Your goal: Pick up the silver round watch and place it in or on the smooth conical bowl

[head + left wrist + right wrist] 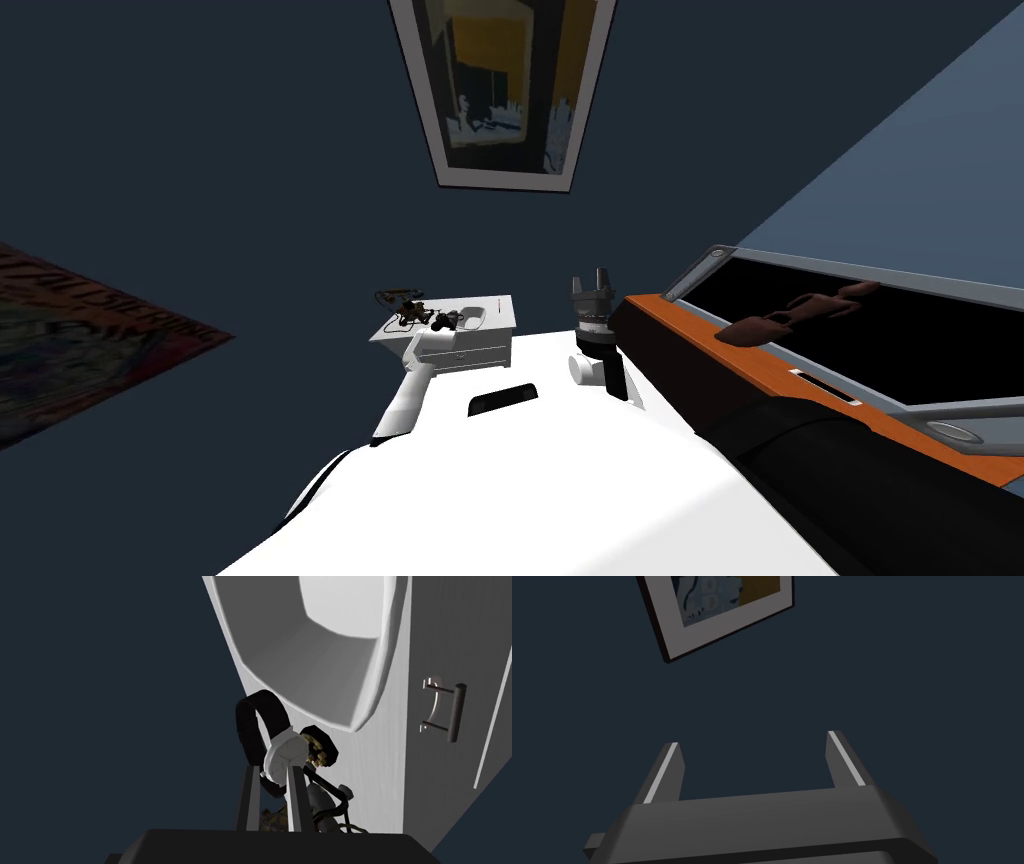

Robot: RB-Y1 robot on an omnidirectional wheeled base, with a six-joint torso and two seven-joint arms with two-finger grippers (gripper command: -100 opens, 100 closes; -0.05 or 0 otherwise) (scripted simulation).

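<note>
1. A long piece of furniture with an orange edge is seen at the robot's right, with a black area beyond that edge.
2. A small white cabinet is seen ahead against the dark blue wall. A dark bar handle is fixed to its drawer front.
3. A smooth, pale bowl is set on the cabinet's top, near the front edge.
4. The right gripper is held upright beside the orange-edged furniture, well apart from the cabinet. Its fingers are spread wide, and nothing is gripped between them.
5. The left gripper is reached over the cabinet's top, just beside the bowl. Its fingers are drawn narrow and are pressed on the watch.
6. The watch, with a pale round case and a black strap, is gripped at the left fingertips. Its strap is seen looped against the bowl's outer wall; whether the two are touching cannot be told.
7. A dark, gold-studded object is seen right behind the watch.
8. A tangle of small dark items is laid on the cabinet's top, near the bowl.
</note>
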